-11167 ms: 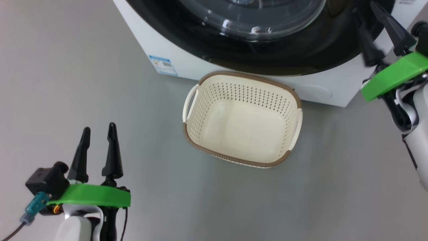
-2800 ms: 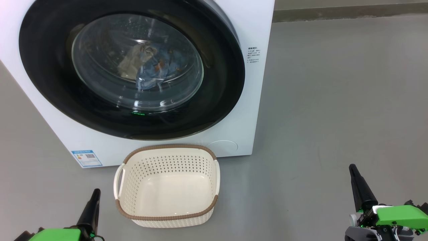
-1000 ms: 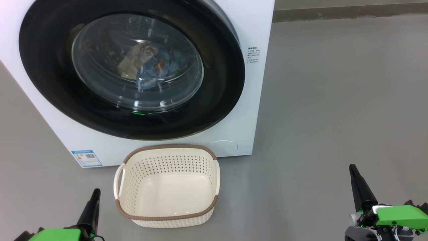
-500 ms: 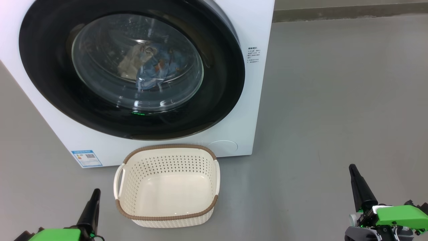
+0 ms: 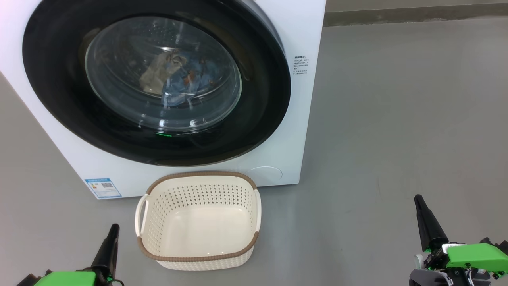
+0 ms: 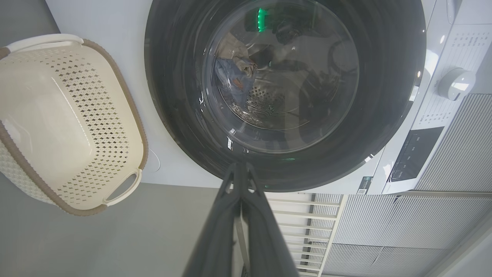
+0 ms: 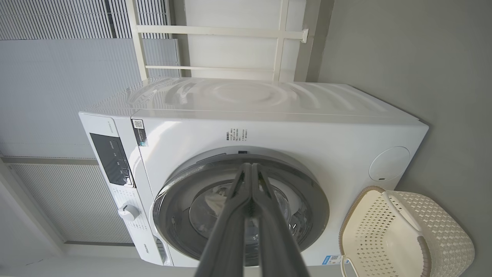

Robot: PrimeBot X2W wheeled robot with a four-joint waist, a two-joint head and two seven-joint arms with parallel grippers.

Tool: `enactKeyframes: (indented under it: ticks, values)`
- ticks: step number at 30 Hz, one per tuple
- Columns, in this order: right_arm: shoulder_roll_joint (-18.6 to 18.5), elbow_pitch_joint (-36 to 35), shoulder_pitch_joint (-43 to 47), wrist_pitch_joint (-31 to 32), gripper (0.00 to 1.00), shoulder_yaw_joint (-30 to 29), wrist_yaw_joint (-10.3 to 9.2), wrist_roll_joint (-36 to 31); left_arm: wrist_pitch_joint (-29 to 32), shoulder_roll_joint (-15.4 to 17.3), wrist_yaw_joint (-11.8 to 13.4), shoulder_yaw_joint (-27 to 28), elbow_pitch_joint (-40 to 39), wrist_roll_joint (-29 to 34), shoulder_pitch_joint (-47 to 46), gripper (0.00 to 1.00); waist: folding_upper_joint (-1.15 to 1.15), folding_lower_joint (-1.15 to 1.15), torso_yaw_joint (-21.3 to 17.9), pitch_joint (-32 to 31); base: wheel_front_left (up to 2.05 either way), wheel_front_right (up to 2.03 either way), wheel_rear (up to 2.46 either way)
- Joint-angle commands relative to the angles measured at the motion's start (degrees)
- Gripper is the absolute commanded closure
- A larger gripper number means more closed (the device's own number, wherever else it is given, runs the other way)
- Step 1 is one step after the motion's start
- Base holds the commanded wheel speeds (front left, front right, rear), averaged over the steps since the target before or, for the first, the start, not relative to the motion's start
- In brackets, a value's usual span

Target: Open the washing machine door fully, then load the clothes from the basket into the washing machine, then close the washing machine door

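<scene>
The white washing machine (image 5: 305,119) stands with its round black washing machine door (image 5: 59,99) flat against its front. Through the glass I see the clothes (image 5: 182,79), light blue and beige, inside the drum. The cream basket (image 5: 198,254) sits on the floor just before the machine, with nothing in it. My left gripper (image 5: 113,230) is shut at the lower left, beside the basket and apart from it. My right gripper (image 5: 418,200) is shut at the lower right, well away from the machine. The left wrist view shows the door (image 6: 384,96) and basket (image 6: 127,104) beyond pressed-together fingers (image 6: 223,215).
Grey floor (image 5: 397,119) spreads wide to the right of the machine. A wall base (image 5: 416,14) runs along the back. A white rack (image 7: 215,46) and grey ribbed panels (image 7: 77,57) stand behind the machine. A blue label (image 5: 102,187) marks its lower front.
</scene>
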Motion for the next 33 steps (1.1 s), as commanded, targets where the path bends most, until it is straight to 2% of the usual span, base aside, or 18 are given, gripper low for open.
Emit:
enactKeyframes:
  ticks: [1, 33]
  values:
    - [-0.2, -1.5, -0.4, 0.5, 1.00, 1.2, 0.09, 0.6, 0.4, 0.8, -0.4, 2.0, -1.1, -0.5, -2.4, 1.00, 0.00, 0.00, 0.0, 0.0, 0.00, 0.00, 0.00]
    - [-0.2, -1.5, -0.4, 0.5, 1.00, 1.2, 0.09, 0.6, 0.4, 0.8, -0.4, 2.0, -1.1, -0.5, -2.4, 1.00, 0.00, 0.00, 0.0, 0.0, 0.00, 0.00, 0.00]
